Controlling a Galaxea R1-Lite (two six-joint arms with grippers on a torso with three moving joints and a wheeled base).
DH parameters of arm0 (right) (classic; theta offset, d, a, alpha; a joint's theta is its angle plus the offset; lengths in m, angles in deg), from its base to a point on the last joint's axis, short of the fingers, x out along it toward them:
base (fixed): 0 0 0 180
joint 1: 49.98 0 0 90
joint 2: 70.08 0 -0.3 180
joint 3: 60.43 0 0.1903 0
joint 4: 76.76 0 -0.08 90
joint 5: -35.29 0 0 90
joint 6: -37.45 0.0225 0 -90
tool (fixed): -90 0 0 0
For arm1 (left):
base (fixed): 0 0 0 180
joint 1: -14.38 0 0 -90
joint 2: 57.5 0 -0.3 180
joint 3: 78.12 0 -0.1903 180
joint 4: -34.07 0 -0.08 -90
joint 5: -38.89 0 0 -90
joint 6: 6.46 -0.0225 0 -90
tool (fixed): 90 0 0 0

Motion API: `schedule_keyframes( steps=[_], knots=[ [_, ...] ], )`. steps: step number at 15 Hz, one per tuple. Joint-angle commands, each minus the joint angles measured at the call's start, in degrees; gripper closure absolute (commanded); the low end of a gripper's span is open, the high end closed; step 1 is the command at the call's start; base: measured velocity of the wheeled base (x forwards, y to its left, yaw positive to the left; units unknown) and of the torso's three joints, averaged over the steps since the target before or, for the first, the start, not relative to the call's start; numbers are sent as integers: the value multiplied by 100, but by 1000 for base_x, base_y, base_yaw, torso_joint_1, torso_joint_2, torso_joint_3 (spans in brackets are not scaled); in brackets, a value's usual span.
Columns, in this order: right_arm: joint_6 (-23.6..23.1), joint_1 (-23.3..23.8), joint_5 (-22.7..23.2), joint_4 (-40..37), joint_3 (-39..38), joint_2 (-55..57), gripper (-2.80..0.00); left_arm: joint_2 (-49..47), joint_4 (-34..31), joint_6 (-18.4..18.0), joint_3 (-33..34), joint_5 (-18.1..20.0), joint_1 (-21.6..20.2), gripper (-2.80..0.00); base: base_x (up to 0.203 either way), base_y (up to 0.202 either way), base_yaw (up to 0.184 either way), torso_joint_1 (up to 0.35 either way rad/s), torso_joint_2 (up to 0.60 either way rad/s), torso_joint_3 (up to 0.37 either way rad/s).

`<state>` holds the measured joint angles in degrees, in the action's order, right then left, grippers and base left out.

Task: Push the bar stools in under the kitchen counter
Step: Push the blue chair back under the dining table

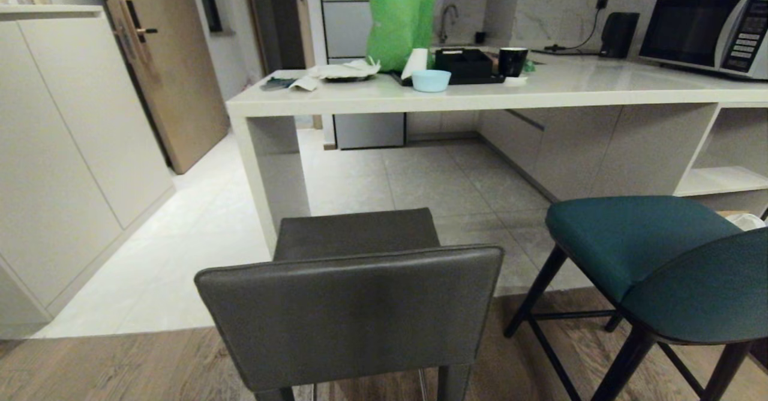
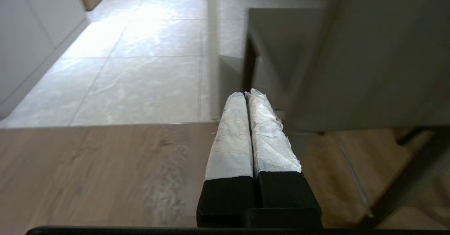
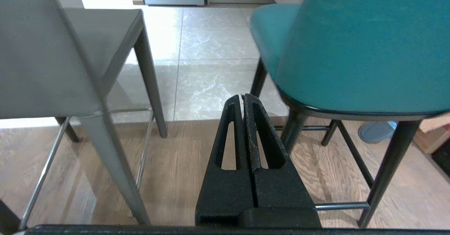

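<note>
Two bar stools stand pulled out in front of the kitchen counter (image 1: 492, 98). The dark grey leather stool (image 1: 354, 305) with its square back is closest to me, in the middle. To its right stands the teal padded stool (image 1: 654, 257) on thin black legs. Neither arm shows in the head view. My left gripper (image 2: 246, 94), its fingers wrapped in white, hangs shut and empty beside the grey stool (image 2: 369, 62), to its left. Low down between the grey stool (image 3: 45, 62) and the teal stool (image 3: 351, 48), my right gripper (image 3: 243, 96) is shut on nothing.
On the counter sit a green bag (image 1: 399, 17), a light blue bowl (image 1: 431, 80), a black tray (image 1: 465, 65), a black mug (image 1: 513, 60) and a microwave (image 1: 705, 32). White cabinets (image 1: 66, 149) line the left wall. A wooden door (image 1: 168, 59) stands beyond them. Open shelving (image 1: 726, 179) lies under the counter's right end.
</note>
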<state>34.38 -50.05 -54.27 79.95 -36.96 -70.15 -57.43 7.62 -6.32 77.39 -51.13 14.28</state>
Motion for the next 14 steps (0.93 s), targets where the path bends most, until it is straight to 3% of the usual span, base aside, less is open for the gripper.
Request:
schedule_keyframes(
  steps=[1,14],
  knots=[
    [-1,-1,0,1,-1,7,0,-7,1,4,-2,2,1,0,1,-151,3,9,4,4],
    [25,-1,-9,1,-1,7,0,-7,1,4,-2,-6,-8,0,0,-194,1,3,4,3]
  ],
)
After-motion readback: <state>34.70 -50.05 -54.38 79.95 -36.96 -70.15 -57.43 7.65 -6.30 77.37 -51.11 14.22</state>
